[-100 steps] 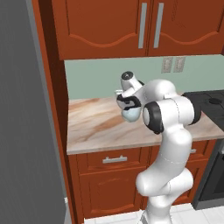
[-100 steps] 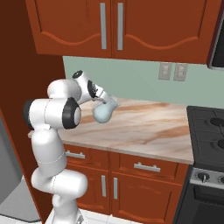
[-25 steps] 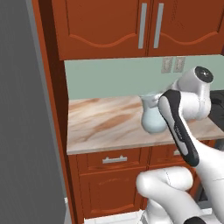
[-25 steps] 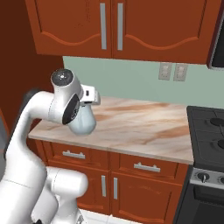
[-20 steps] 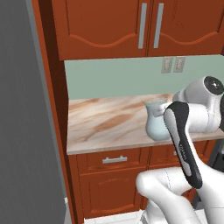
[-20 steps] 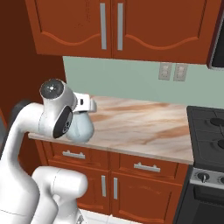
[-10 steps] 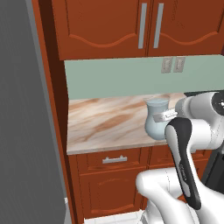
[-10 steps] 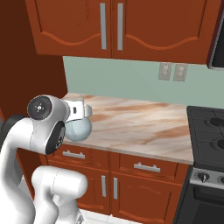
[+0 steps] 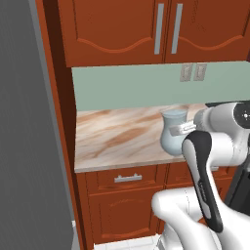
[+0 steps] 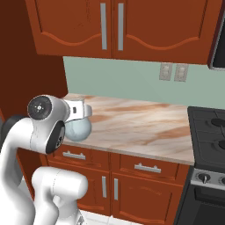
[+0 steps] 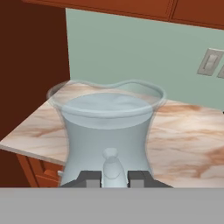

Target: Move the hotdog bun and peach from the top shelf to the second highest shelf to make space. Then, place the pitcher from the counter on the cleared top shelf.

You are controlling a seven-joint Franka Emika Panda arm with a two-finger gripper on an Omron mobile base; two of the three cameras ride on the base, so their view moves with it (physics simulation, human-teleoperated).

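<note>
Pinching the pitcher (image 11: 109, 131) high at its handle, the hand (image 11: 114, 178) has its fingertips pressed close on the glass. Upright and apparently empty, the pitcher (image 9: 173, 132) sits above the desk (image 9: 117, 141), toward its front edge; whether it touches the top cannot be told. From the right base view the arm hides much of the pitcher (image 10: 79, 129). Bare desk (image 10: 145, 123) spreads toward the stove (image 10: 208, 132).

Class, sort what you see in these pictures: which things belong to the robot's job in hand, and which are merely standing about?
Belonging to the job:
- pale blue-grey translucent glass pitcher
- gripper, shut on it
- light marbled counter

Merely standing about:
- red-brown upper cupboard doors
- black stove
- wall sockets
</note>
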